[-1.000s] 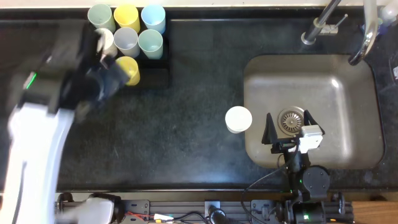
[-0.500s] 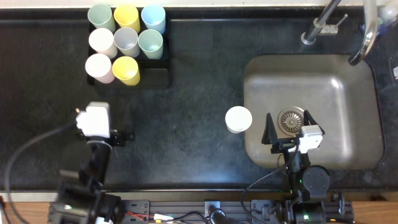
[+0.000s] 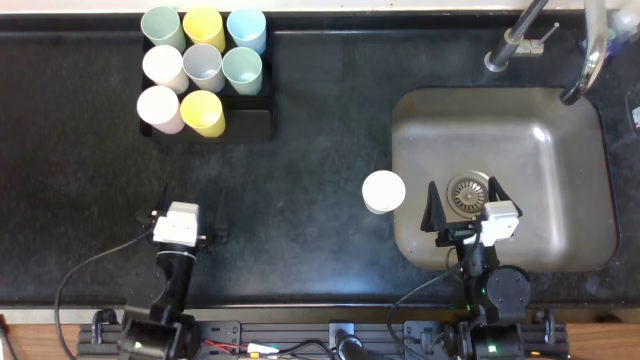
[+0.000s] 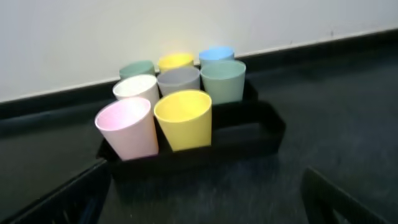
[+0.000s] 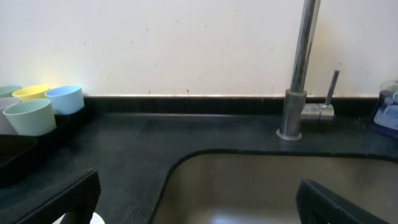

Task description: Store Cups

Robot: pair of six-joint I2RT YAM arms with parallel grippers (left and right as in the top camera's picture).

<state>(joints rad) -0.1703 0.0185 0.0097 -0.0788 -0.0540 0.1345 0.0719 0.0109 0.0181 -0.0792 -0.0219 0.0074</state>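
A black tray (image 3: pixel 255 122) at the counter's back left holds several upright cups, among them a pink cup (image 3: pixel 160 108) and a yellow cup (image 3: pixel 204 112) in its front row. The front right slot is bare. The left wrist view faces the same pink cup (image 4: pixel 127 127), yellow cup (image 4: pixel 183 118) and tray (image 4: pixel 264 127) from some distance. A white cup (image 3: pixel 383 191) sits alone on the counter beside the sink. My left gripper (image 3: pixel 190 205) is open and holds nothing, well above the counter. My right gripper (image 3: pixel 465 197) is open over the sink, just right of the white cup.
The steel sink (image 3: pixel 560 180) takes up the right side, with a drain (image 3: pixel 468 192) and a faucet (image 3: pixel 520 35) behind it. The faucet (image 5: pixel 300 74) stands ahead in the right wrist view. Dark counter (image 3: pixel 300 200) lies between the tray and the sink.
My left arm has pulled back from the tray, uncovering the pink cup standing in the tray. The right arm has stayed still.
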